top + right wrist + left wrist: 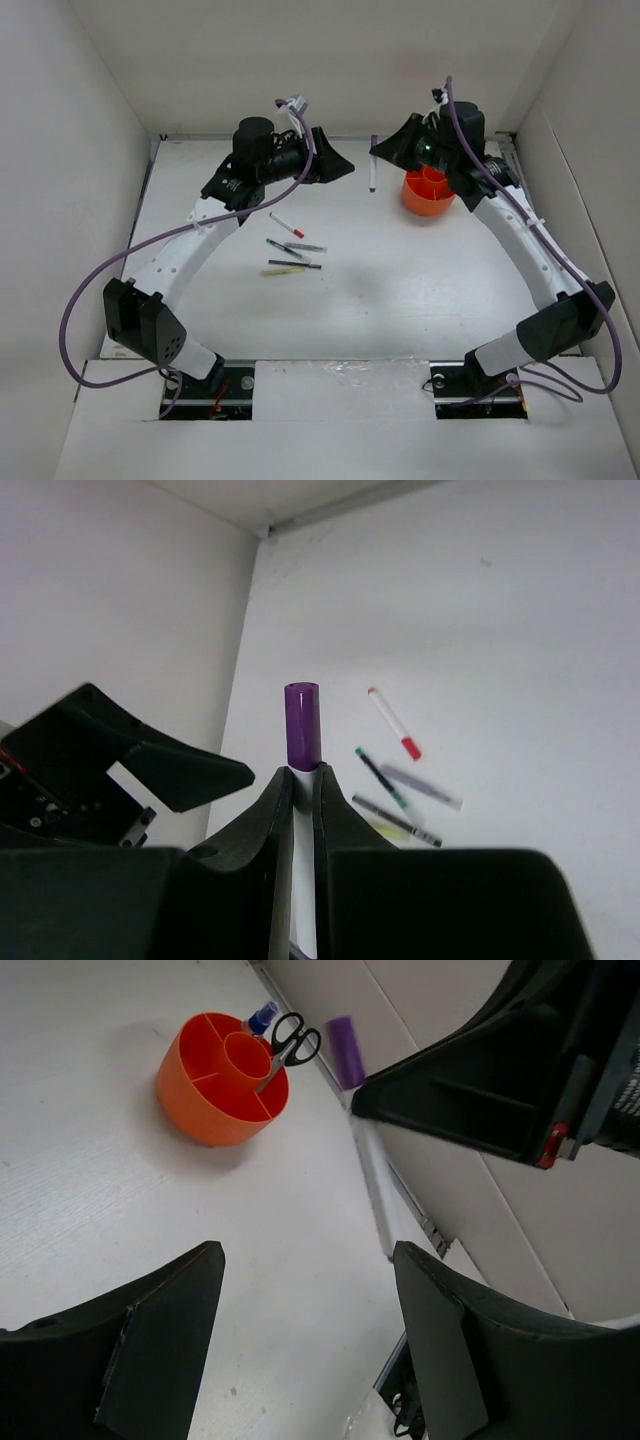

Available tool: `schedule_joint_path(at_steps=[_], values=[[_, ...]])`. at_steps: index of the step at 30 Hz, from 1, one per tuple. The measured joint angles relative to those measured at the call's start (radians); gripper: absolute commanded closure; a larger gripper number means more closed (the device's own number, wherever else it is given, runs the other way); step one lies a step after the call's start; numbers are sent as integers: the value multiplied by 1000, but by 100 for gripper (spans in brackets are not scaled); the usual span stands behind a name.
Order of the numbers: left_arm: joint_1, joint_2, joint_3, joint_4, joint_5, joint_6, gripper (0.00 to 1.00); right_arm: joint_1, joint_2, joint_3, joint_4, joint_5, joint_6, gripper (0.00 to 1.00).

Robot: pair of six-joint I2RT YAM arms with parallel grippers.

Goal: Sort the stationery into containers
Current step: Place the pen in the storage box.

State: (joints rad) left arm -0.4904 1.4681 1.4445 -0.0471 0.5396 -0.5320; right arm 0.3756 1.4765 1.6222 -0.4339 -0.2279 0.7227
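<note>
The orange organiser cup (428, 192) stands at the back right; in the left wrist view (222, 1078) black-handled scissors (290, 1042) and a blue-capped item stand in it. My right gripper (380, 152) is shut on a white pen with a purple cap (372, 175), held above the table just left of the cup; the cap sticks out past the fingertips (302, 725). My left gripper (343, 167) is open and empty (305, 1260), raised close to the left of that pen. Several pens lie mid-table: a white one with a red tip (285, 225), dark and grey ones (297, 248), and a pale yellow stick (283, 272).
White walls enclose the table on the left, back and right. The two grippers are close together at the back centre. The loose pens lie under the left arm's forearm region, left of centre.
</note>
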Motion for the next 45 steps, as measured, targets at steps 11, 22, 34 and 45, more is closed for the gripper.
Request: schedule_joint_path(at_steps=[11, 22, 34, 45], values=[[-54, 73, 19, 20, 74, -3, 47, 57, 24, -64, 45, -113, 96, 100], [-66, 107, 84, -22, 56, 25, 68, 57, 44, -64, 102, -151, 135, 100], [-56, 128, 89, -31, 81, 26, 100, 6, 39, -68, 134, -218, 168, 100], [-65, 128, 94, -83, 117, 91, 100, -83, 16, -84, 140, -336, 166, 31]])
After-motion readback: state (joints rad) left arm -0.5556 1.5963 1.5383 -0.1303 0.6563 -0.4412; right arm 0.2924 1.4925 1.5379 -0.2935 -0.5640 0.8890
